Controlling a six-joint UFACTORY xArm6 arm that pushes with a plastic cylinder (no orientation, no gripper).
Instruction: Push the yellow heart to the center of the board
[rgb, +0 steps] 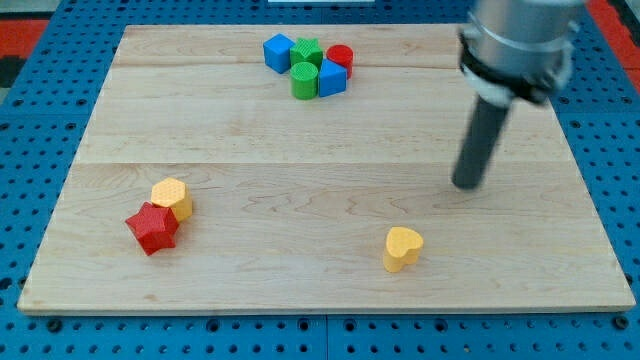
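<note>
The yellow heart (402, 248) lies on the wooden board (300, 190) near the view's bottom, right of the middle. My tip (466, 184) is above and to the right of the heart, a short gap away, not touching it. The dark rod runs up to the arm at the view's top right.
A yellow hexagon block (172, 197) touches a red star block (152, 228) at the view's lower left. At the top centre a cluster holds a blue cube (278, 52), a green star (307, 51), a green cylinder (303, 81), a blue triangular block (331, 78) and a red cylinder (340, 57).
</note>
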